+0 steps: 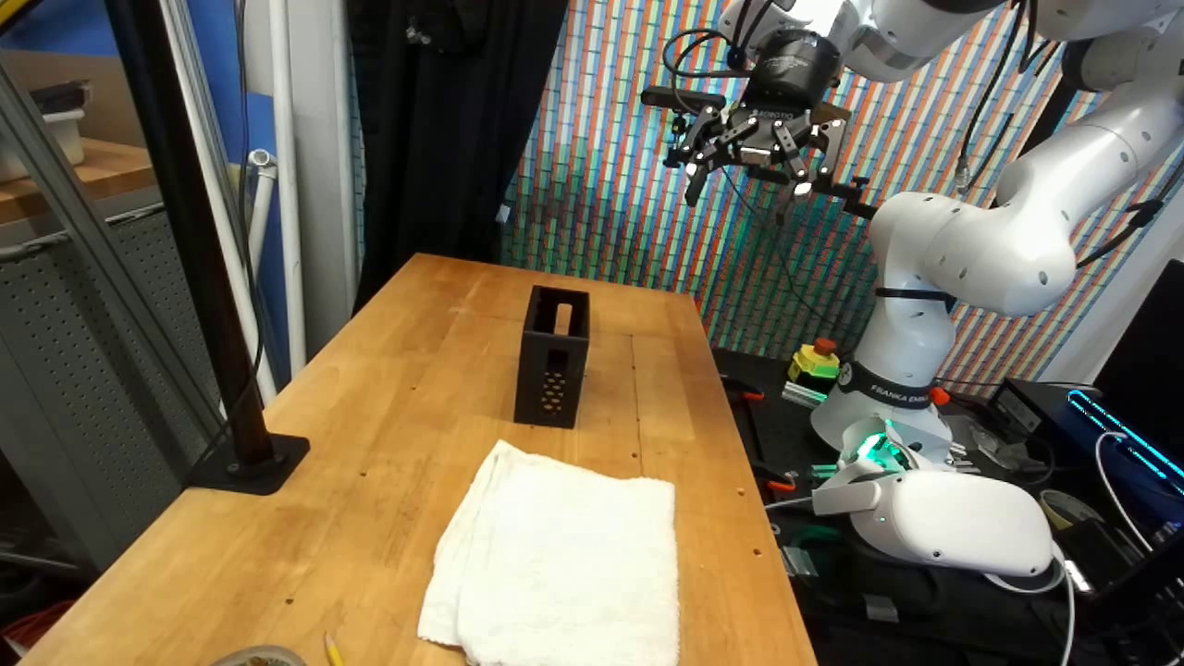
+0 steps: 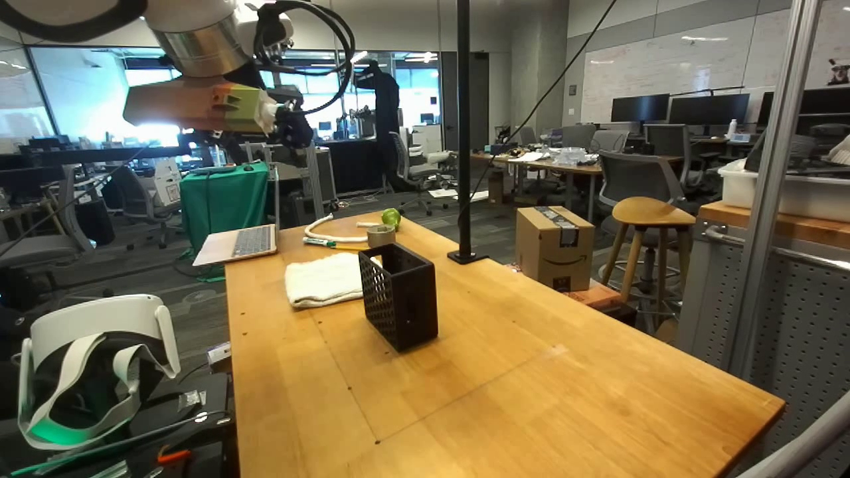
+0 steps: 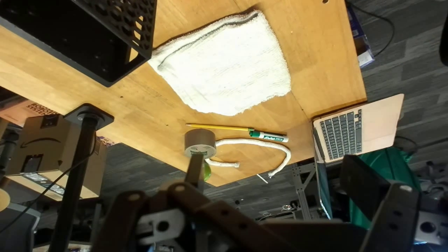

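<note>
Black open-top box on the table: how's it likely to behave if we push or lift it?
Probably stiff: the box has straight walls and crisp edges. Likely light for its size, being hollow with holes cut in some walls. Might tip if pushed high across its narrow width, since it stands upright and looks tall for that width.

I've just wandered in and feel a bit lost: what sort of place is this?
Probably a robotics lab sharing an open office space: there is a white robot arm, and an exterior view also shows computer monitors and a large whiteboard on the wall.
</note>
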{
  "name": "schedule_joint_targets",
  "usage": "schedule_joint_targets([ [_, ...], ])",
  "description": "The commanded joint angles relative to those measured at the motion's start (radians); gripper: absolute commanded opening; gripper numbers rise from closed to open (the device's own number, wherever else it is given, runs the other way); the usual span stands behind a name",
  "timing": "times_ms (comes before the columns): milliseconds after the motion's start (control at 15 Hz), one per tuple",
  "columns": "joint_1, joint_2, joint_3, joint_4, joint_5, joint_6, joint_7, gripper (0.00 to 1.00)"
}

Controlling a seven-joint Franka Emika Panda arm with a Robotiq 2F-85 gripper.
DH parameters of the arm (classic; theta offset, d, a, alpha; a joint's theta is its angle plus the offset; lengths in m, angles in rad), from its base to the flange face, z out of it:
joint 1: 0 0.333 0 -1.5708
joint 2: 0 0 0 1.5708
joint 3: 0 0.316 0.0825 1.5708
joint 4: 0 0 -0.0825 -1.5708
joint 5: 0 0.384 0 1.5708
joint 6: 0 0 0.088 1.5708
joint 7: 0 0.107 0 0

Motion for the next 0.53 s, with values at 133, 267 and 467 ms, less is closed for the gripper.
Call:
schedule_joint_targets([
  [133, 0.057, 0.03, 0.071, 0.006, -0.009, 0.015, -0.038, 1.0],
  [267, 0.104, 0.061, 0.127, 0.012, -0.011, 0.044, -0.065, 1.0],
  [467, 0.173, 0.133, 0.209, 0.037, -0.027, 0.107, -0.096, 1.0],
])
